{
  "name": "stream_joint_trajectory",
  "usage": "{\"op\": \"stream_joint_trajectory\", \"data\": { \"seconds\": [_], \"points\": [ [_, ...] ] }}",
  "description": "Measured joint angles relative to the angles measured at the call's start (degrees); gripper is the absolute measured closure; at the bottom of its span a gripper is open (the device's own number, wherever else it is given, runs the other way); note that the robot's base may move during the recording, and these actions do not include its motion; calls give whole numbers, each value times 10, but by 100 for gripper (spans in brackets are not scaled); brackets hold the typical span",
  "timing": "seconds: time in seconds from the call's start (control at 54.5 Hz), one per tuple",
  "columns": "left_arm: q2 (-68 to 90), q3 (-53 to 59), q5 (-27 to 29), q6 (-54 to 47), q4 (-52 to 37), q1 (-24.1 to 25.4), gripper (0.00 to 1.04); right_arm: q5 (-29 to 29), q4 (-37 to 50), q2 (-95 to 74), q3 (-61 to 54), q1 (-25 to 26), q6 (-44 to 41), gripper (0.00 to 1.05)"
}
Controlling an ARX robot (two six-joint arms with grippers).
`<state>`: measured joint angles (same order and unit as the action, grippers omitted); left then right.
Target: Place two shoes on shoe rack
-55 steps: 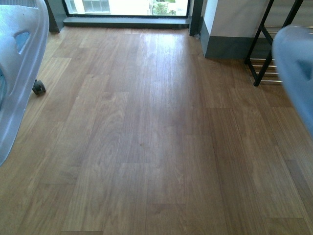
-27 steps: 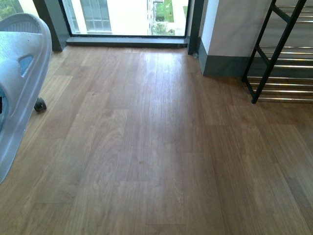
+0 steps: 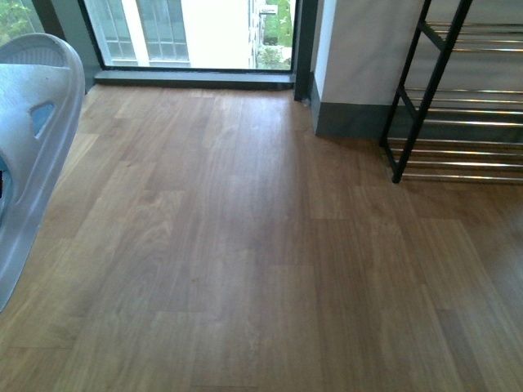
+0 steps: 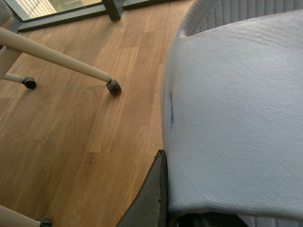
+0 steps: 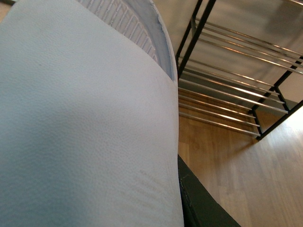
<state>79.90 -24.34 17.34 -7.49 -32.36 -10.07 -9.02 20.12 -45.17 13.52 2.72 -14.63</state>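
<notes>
Left wrist view: L gripper [image 4: 154,201] grips a shoe [image 4: 236,118], pale blue upper filling right half of frame; jaw gap hidden. R gripper [image 5: 199,203] likewise holds 2nd shoe [image 5: 85,118] above wood floor [image 3: 245,245]. Beyond, front-right, stands shoe rack [image 3: 431,82] by wall [image 3: 359,49]; window [image 3: 188,33] farthest.

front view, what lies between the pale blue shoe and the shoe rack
Only bare wood floor separates the shoe and shoe rack, in the front view.

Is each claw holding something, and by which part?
Each seems to hold one shoe. The left shoe and the right shoe show pale blue uppers to the wrist cameras, with dark fingers at the shoes' sides; the exact grip is hidden.
</notes>
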Motion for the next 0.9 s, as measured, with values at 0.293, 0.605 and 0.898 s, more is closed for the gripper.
{"op": "stream_joint_trajectory", "data": {
  "seconds": [0.293, 0.605, 0.898],
  "points": [
    [0, 0, -3, 0, 0, -1, 103, -3, 0, 0, 0, 0, 1, 103],
    [0, 0, -3, 0, 0, -1, 103, -3, 0, 0, 0, 0, 1, 103],
    [0, 0, -8, 0, 0, -6, 103, -6, 0, 0, 0, 2, 1, 103]
  ]
}}
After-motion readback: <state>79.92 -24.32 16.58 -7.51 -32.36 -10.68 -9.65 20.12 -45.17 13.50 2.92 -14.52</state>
